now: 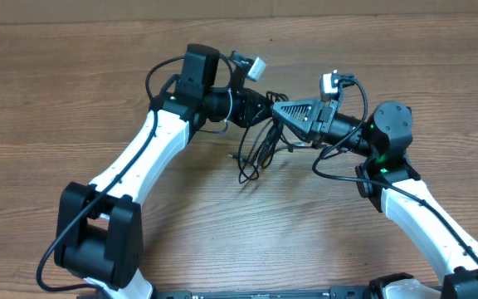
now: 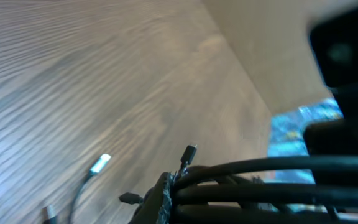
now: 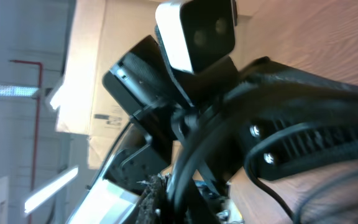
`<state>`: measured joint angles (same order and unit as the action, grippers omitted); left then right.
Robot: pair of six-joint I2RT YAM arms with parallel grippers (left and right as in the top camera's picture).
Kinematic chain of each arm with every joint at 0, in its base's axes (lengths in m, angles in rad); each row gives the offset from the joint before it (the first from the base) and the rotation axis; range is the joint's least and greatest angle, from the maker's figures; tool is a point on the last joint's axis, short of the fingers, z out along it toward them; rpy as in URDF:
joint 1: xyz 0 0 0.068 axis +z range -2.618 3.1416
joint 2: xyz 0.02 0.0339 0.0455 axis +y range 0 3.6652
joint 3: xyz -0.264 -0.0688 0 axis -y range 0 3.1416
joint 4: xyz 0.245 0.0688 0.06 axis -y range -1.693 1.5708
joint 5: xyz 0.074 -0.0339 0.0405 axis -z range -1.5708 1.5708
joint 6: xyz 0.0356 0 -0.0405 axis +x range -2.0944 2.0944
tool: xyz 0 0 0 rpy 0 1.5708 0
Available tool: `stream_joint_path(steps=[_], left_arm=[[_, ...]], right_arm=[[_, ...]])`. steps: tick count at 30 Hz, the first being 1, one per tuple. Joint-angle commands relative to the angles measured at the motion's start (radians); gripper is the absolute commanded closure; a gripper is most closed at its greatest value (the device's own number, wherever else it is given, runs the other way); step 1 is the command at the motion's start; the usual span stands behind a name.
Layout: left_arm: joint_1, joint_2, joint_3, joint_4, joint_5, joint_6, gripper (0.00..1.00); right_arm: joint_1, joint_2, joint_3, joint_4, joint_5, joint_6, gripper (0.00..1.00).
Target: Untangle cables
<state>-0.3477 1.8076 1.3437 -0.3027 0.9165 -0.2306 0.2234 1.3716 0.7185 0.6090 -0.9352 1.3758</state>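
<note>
Your bench sits in what looks like a robotics lab or workshop: two robot arms (image 1: 143, 154) on a wood-grain table (image 1: 48, 91), walled with cardboard sheet (image 1: 222, 7) at twelve o'clock. Right wrist view: labelled carton (image 3: 95, 74) at ten o'clock, red pipe (image 3: 37, 106) at nine, strip light (image 3: 51, 186) at seven.

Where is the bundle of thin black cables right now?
Overhead view, mid-table: the thin black cables bunch between the left tool and the right tool, loops drooping above the wooden table.

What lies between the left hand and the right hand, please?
Only the cables: a dark bunch bridges the narrow gap between the left hand and the right hand, loose loops trailing from it. The overhead view shows this.
</note>
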Motion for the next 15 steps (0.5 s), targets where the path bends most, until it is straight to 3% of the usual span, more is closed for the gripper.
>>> stream_joint_path(steps=[1,7,9,15], left_arm=[[0.042,0.047,0.000,-0.007,-0.100,-0.065,0.96],[0.042,0.047,0.000,-0.012,-0.105,-0.066,0.96],[0.042,0.047,0.000,-0.014,-0.105,-0.066,0.96],[0.042,0.047,0.000,-0.029,-0.105,-0.092,0.96]], right_arm=[[0.006,-0.036,0.019,-0.117,0.026,-0.160,0.80],[0.005,-0.036,0.019,-0.369,0.119,-0.230,0.34],[0.005,-0.036,0.019,-0.419,0.131,-0.230,0.01],[0.005,-0.036,0.019,-0.522,0.131,-0.229,0.00]])
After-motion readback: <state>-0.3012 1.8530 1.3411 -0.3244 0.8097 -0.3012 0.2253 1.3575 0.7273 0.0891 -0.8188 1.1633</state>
